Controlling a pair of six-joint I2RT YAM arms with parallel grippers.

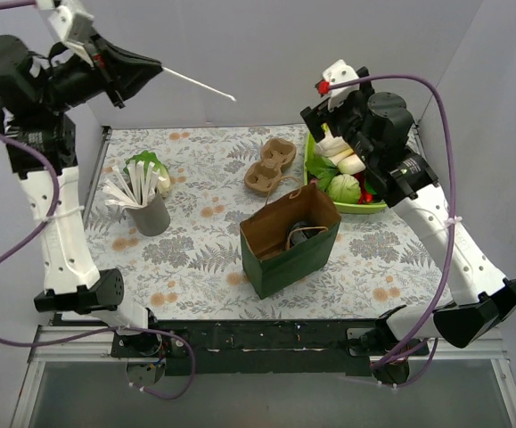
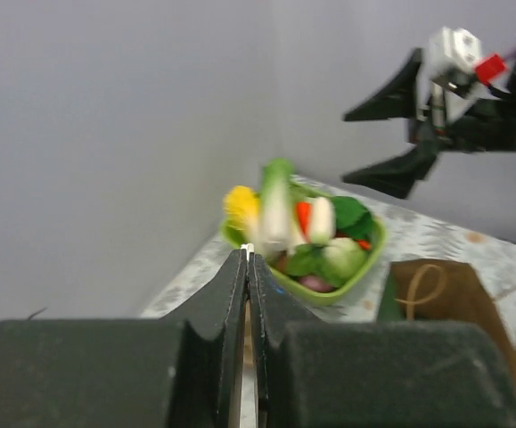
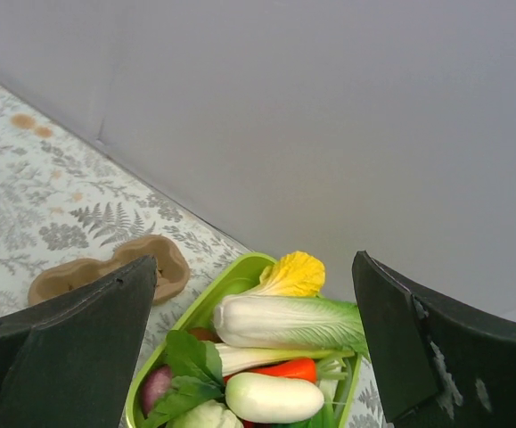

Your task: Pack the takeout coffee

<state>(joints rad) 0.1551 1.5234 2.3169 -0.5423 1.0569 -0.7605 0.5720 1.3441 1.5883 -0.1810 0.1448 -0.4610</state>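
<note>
The takeout coffee (image 1: 300,234) appears to sit down inside the open paper bag (image 1: 289,263), with only a dark round lid showing between the brown walls, so I judge the cup itself already packed. It lies well below both hands and nearer the right gripper (image 3: 253,260) than the left. That right gripper hangs with its fingers wide apart and nothing between them, high above the green tray of vegetables (image 3: 206,299); there it is clear of the bag's mouth and leaves the way in free. The left gripper (image 1: 151,67) is raised high and far to the side of the bag, its fingers pressed together on a thin white stick (image 1: 200,85) that juts out ahead of them toward the bag's side. Held by one end like this, the stick could likely go in point first. The grey cup of utensils (image 1: 148,212) stands well beneath the left gripper, and the cardboard carrier (image 1: 269,167) lies near the tray, below and beside the right gripper
</note>
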